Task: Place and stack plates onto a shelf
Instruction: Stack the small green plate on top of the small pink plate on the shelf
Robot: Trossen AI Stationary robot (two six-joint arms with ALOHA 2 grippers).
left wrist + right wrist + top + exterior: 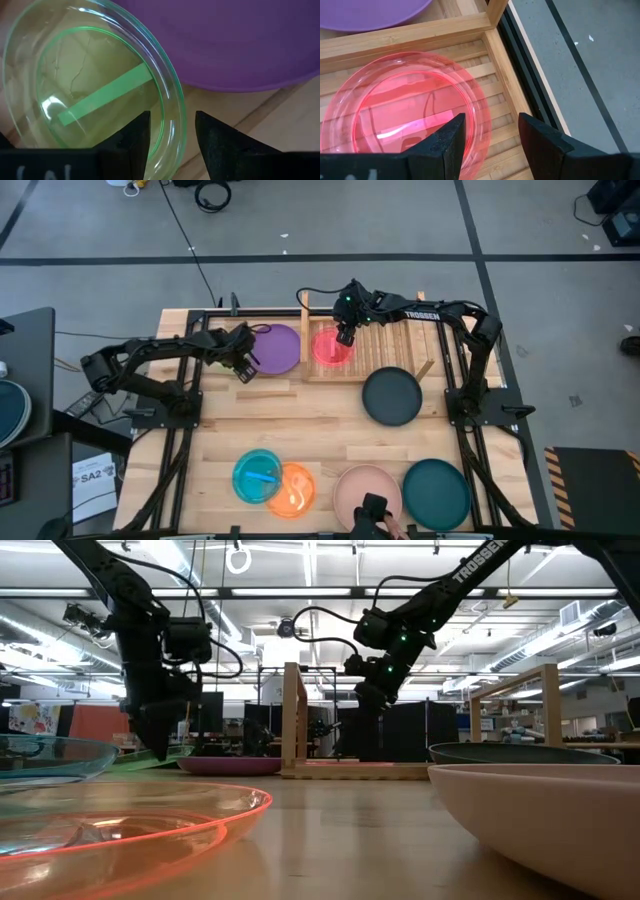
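My left gripper [243, 363] [172, 117] is open and low over the table's far left. One finger is inside and one outside the rim of the small translucent green plate [95, 85], and I see no touch. The green plate lies on the table beside the purple plate [276, 348] [240, 40]. My right gripper [345, 337] [492, 120] is open above the shelf [385, 345], its fingers over the rim of the translucent red plate [331, 348] [405, 105]. The red plate rests flat on the shelf's slats at its left end.
A green tape strip [105, 95] lies in the green plate. The black plate [392, 396] sits at the shelf's near right corner. Blue [257, 476], orange [295, 491], pink [362, 485] and teal [437, 493] plates line the near edge. A dark object [372, 510] shows there.
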